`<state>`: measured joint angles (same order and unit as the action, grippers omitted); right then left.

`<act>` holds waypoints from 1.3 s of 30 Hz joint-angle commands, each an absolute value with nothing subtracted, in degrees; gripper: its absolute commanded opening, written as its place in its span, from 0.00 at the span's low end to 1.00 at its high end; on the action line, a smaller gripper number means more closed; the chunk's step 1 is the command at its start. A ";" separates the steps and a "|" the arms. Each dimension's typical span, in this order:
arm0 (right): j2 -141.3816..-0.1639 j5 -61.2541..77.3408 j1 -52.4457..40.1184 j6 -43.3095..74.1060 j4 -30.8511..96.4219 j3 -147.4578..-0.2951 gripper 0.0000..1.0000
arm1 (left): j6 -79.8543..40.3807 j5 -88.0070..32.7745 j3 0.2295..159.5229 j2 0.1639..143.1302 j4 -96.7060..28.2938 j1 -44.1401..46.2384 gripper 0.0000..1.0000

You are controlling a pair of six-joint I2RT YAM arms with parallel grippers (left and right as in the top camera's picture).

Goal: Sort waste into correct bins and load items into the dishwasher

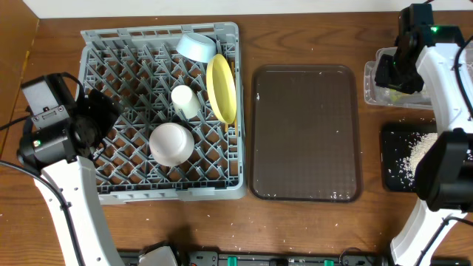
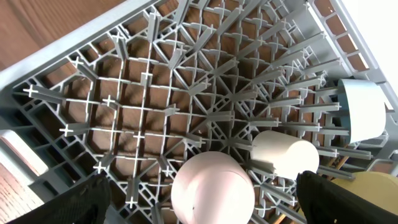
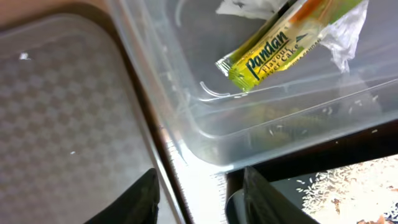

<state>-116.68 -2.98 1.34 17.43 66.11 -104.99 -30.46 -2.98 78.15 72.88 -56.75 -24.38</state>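
The grey dishwasher rack [image 1: 133,66] holds a light blue bowl [image 1: 196,46], a pale yellow plate [image 1: 221,87] on edge, a cream cup [image 1: 185,101] and an upturned pinkish-white bowl [image 1: 171,142]. My left gripper [image 2: 210,208] hangs wide open over the rack [image 2: 143,112], with the pinkish bowl [image 2: 211,186] below it and nothing held. My right gripper [image 3: 199,202] is open and empty above the near rim of the clear tub [image 3: 205,130]. In that tub lie the yellow-green wrapper [image 3: 280,50] and white paper [image 3: 245,7]. Pale crumbs [image 1: 417,151] lie on the black tray [image 1: 392,133].
The dark brown serving tray [image 1: 305,131] lies between the rack and the two bins, with a few specks along its near edge. My right arm [image 1: 443,81] reaches over the clear tub [image 1: 373,92]. My left arm [image 1: 55,125] stands at the rack's left side.
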 commanded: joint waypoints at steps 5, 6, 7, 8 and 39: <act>-114.24 -1.48 1.91 18.61 64.16 -106.13 0.49 | -30.96 -2.31 78.48 73.01 -56.86 -24.58 0.96; -114.24 -3.25 1.91 18.61 63.75 -106.13 0.52 | -30.96 -2.31 78.48 73.01 -56.86 -24.58 0.96; -114.24 -5.08 1.91 18.59 63.37 -106.13 0.54 | -30.96 -2.31 78.48 73.01 -56.86 -24.58 0.96; -114.24 -7.42 1.93 18.33 62.96 -106.13 0.56 | -30.96 -2.31 78.48 73.01 -56.86 -24.58 0.96; -123.59 3.31 2.20 -4.36 56.55 -105.97 0.38 | -30.96 -2.31 78.48 73.01 -56.86 -24.58 0.96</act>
